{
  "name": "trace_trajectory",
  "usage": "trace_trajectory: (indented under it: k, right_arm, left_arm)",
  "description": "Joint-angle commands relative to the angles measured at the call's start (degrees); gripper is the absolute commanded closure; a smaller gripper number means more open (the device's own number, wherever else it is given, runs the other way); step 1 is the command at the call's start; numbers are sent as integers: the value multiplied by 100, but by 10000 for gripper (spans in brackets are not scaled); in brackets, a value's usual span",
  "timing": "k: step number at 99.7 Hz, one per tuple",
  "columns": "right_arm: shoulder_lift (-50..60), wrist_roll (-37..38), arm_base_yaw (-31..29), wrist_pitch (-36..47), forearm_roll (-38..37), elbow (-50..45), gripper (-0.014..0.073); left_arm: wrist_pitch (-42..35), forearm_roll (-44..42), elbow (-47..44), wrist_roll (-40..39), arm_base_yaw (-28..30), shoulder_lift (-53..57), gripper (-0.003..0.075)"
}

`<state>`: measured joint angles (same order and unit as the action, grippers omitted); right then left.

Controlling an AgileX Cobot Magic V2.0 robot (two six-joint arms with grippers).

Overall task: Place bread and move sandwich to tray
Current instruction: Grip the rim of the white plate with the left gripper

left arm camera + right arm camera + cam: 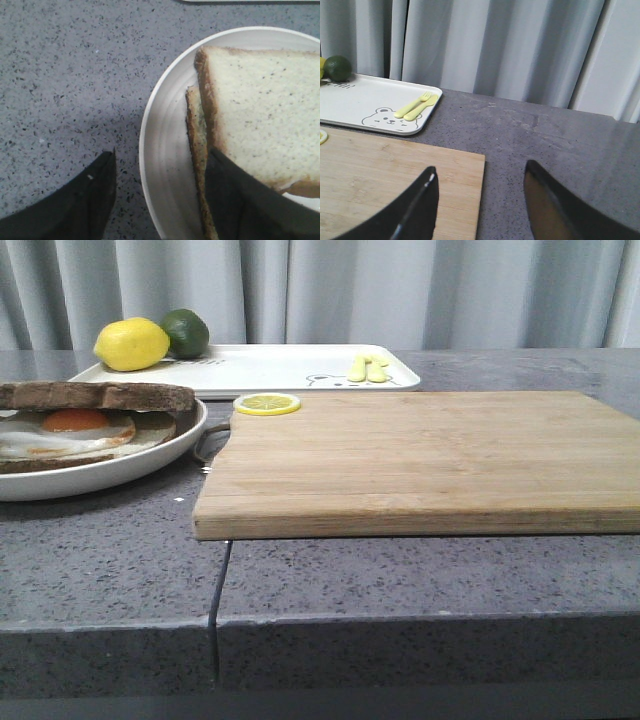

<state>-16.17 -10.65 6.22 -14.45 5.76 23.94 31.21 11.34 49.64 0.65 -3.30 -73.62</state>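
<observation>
Counter edge [400,625], then cutting board [420,465]

Layout – counter, front view

Dish [150,462] w/ sandwich [85,420] at left; cutting board [420,460] just right of it, lemon slice [267,403] on board's rear-left corner – tray [290,365] behind, holding lemon [131,344], lime [186,332], fork & spoon [367,368].

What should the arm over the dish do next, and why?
Probably lower the open left tool and close it on the sandwich. One finger hangs over the counter, the other over the bread, nothing is gripped, and the sandwich lies in its white dish, not on the tray.
</observation>
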Motion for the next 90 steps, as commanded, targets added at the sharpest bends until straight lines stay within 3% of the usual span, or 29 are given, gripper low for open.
trace_trajectory:
  k: [1,70,90]
  right_arm:
    - [-26,1,-45,451,-47,141,190]
    - [-26,1,-45,451,-47,141,190]
    - [-26,1,-45,451,-47,141,190]
  left_arm:
    - [-217,24,193,-31,8,9,356]
    - [-160,1,193,-65,8,-445,356]
    - [-152,1,193,-65,8,-445,442]
